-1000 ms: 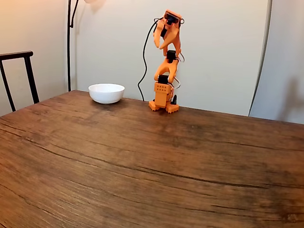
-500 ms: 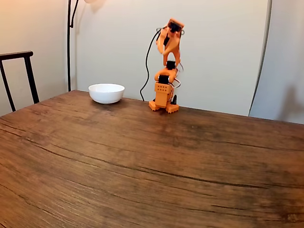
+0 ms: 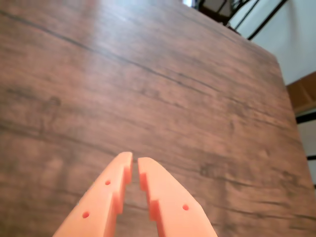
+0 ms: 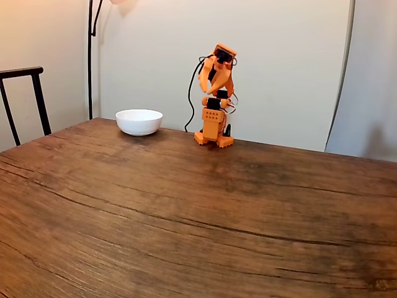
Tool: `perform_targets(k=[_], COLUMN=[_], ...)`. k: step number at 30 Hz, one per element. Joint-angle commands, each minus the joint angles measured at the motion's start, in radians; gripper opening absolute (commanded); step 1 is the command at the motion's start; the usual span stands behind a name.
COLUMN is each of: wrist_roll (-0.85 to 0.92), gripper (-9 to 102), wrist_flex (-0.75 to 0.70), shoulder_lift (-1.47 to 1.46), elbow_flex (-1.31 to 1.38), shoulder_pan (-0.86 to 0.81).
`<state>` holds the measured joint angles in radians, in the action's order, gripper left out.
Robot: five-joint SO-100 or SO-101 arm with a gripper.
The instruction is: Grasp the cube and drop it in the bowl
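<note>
Fixed view. An orange arm [image 4: 214, 99] stands folded on its base at the far edge of a dark wood-grain tabletop [image 4: 186, 211], its hand [image 4: 209, 88] raised above the base and angled downward; whether the fingers are apart cannot be told at this size. A black cable [image 4: 190, 99] loops from the arm's top down behind the tabletop. To the left of the base, well apart from it, sits the white bowl [image 4: 139, 121]. A dark chair back [image 4: 25, 93] stands at the left edge, before a pale wall [image 4: 285, 62].
</note>
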<state>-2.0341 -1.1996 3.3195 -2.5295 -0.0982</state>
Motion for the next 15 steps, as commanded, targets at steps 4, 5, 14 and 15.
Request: perform_targets(k=[4, 5, 14, 15], wrist_roll=[0.167, 0.184, 0.341, 0.347], gripper=[0, 0, 0, 0], wrist_flex=[0.114, 0.129, 0.155, 0.156], shoulder_lift=[0.005, 0.005, 0.005, 0.005], elbow_flex=[-0.127, -0.143, -0.293, -0.305], shoulder_pan=[0.009, 0.009, -0.003, -0.005])
